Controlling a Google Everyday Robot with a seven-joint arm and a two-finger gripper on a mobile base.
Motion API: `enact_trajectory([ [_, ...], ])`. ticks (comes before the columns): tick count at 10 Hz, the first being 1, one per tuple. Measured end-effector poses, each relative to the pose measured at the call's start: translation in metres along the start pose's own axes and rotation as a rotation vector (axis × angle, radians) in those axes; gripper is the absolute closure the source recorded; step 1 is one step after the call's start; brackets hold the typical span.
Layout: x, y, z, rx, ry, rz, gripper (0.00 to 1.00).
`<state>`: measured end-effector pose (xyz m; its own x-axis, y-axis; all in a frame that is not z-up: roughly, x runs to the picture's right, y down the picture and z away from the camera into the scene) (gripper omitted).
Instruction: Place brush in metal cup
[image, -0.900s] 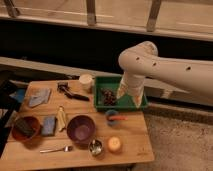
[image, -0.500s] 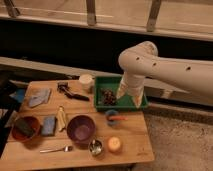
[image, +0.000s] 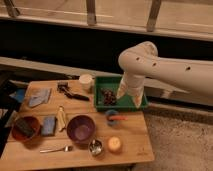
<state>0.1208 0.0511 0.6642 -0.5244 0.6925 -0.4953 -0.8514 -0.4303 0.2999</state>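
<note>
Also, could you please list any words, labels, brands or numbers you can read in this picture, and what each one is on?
None: no readable text shows anywhere.
The paper cup, metal cup, brush and green tray show no lettering.
The end effector, hanging over the tray, shows none either.

The table (image: 135, 146) bears three cups: the metal cup (image: 95, 147) at five o'clock, a cream paper cup (image: 86, 81) at twelve and a small blue cup (image: 111, 115) at three. There are two bowls, a purple bowl (image: 81, 128) near the middle and a brown bowl (image: 15, 131) at nine. One brush (image: 77, 95), one fork (image: 56, 149), one orange-handled tool (image: 120, 118) and one green tray (image: 106, 82) show. One gripper (image: 128, 100) hangs over the tray, at two o'clock.
</note>
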Motion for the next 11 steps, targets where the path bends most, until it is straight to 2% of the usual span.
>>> enact_trajectory([
  [9, 0.001, -0.001, -0.001, 0.000, -0.001, -0.006, 0.35],
  [11, 0.001, 0.009, -0.010, -0.018, -0.054, -0.053, 0.35],
])
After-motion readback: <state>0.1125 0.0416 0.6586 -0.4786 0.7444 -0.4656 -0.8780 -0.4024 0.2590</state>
